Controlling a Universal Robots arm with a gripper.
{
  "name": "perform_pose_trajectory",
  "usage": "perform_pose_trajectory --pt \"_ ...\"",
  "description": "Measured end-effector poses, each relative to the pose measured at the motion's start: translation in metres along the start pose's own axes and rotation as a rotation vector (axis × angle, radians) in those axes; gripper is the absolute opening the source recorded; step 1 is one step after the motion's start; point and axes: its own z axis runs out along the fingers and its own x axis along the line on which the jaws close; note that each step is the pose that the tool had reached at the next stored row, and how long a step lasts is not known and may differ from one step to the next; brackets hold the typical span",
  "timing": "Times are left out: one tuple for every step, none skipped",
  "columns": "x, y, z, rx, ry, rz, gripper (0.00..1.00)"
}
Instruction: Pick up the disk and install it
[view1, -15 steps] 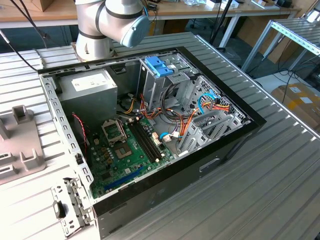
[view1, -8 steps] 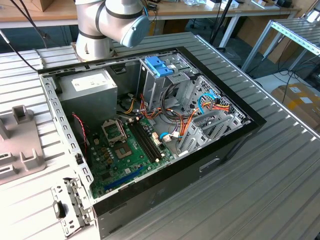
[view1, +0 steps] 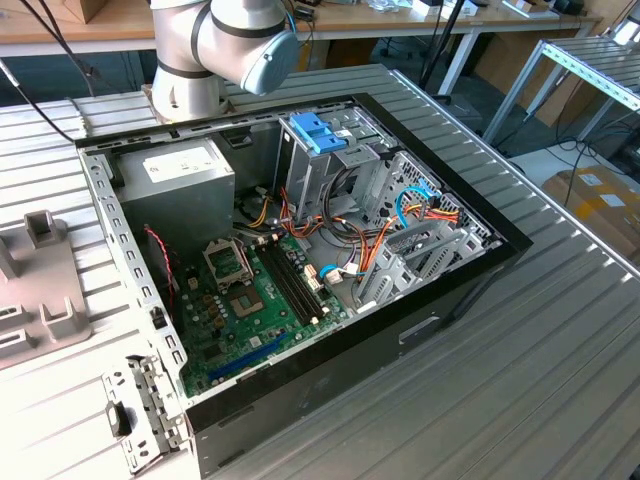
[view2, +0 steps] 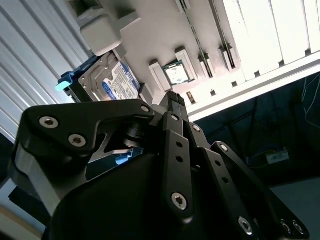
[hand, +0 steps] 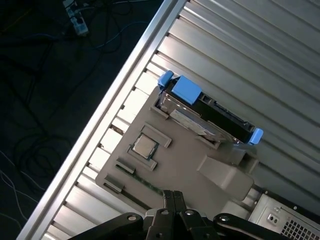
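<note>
gripper (hand: 171, 193) hovers over the grey fixture plate (hand: 185, 155), fingers pressed together and holding nothing. the disk (hand: 212, 114) stands in a slot at the plate's edge, blue tabs showing, apart from the gripper

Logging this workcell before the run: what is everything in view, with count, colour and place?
disk: one, silver-grey with blue tabs, seated in the fixture plate
fixture plate: one, grey, on the table beside the case
processor chip: one, silver, in a fixture plate recess
computer case: one, black, open, on the table
power supply: one, grey, in a case corner
motherboard: one, green, on the case floor
drive cage: one, metal with light-blue handle, inside the case
cables: several, orange and blue, in the case
table: one, silver, ribbed
arm: one, grey, base beside the case
gripper: one, black, shut and empty, above the fixture plate
</note>
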Motion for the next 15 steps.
perform_pose_trajectory --pt "0.0000 0.0000 0.0000 -0.0002 0.0004 -0.008 0.11" --pt "0.0000 0.0000 0.0000 -0.0003 0.0006 -0.013 0.11" --pt "0.0000 0.0000 0.0000 -0.0004 0.0009 -0.020 0.11" --pt "0.0000 0.0000 0.0000 -0.0007 0.0012 -0.027 0.11" --pt "0.0000 0.0000 0.0000 -0.0008 0.0014 -0.032 0.11" --pt "0.0000 0.0000 0.0000 -0.0010 0.0018 -0.041 0.11" --pt "0.0000 0.0000 0.0000 -0.0012 0.0021 -0.047 0.11" --pt "0.0000 0.0000 0.0000 -0.0013 0.0023 -0.051 0.11" --pt "0.0000 0.0000 0.0000 -0.0014 0.0026 -0.057 0.11" --pt "0.0000 0.0000 0.0000 -0.0015 0.0028 -0.063 0.11" --pt "0.0000 0.0000 0.0000 -0.0017 0.0031 -0.071 0.11" --pt "0.0000 0.0000 0.0000 -0.0018 0.0033 -0.076 0.11" --pt "0.0000 0.0000 0.0000 -0.0020 0.0035 -0.080 0.11" --pt "0.0000 0.0000 0.0000 -0.0028 0.0050 -0.114 0.11" --pt "0.0000 0.0000 0.0000 -0.0036 0.0065 -0.145 0.11"
